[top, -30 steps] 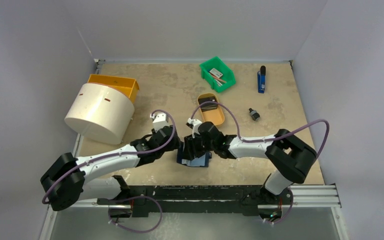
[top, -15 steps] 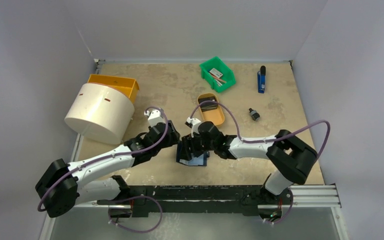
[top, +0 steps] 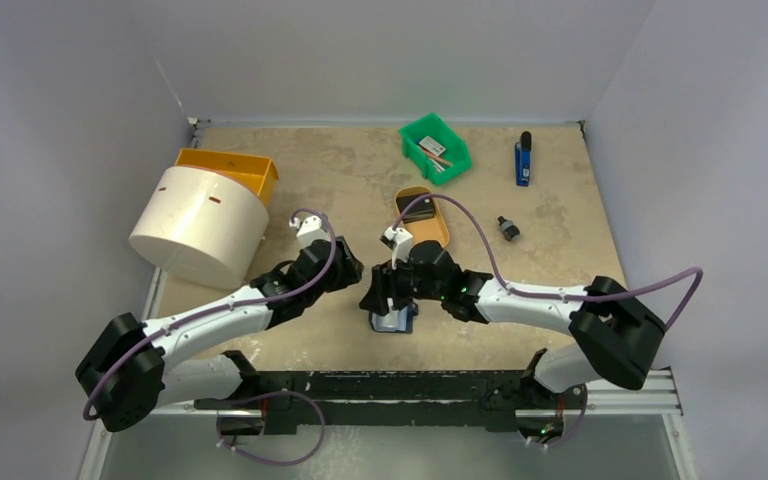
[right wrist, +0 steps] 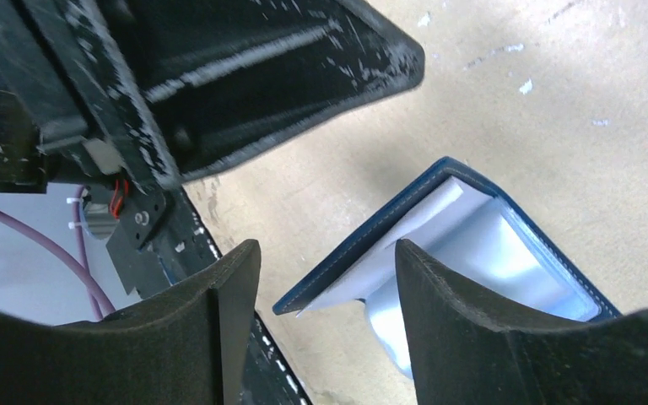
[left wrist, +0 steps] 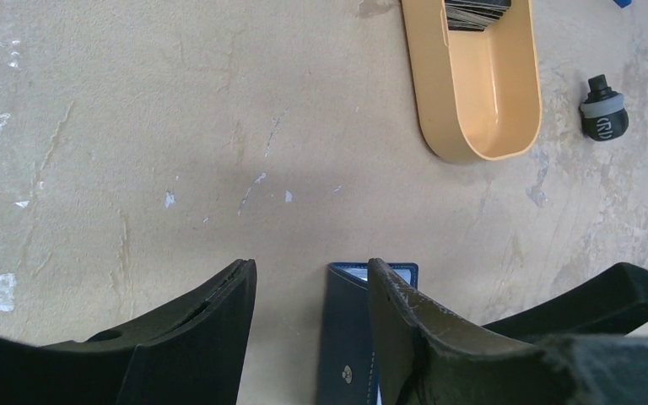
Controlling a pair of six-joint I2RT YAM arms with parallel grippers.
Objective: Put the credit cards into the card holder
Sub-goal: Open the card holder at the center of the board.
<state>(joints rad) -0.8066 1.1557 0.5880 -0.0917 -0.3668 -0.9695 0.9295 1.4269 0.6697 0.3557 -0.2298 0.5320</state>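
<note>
- Card holder [top: 395,322] lies open on the bench [top: 560,200] near its front edge, with the pale lining showing.
- Your right gripper [right wrist: 327,249] hangs low over it, arm reaching in from the right. Its jaws are apart with one navy flap edge between them, and nothing is clamped.
- Your left gripper [left wrist: 310,266] hovers just beside it, angled down, jaws apart and empty.

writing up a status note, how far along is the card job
Done: the card holder lies open on the table, pale lining up. In hand: nothing; the left fingers and right fingers hang open at it. To do: the cards sit in the tan tray; none visibly loaded.
</note>
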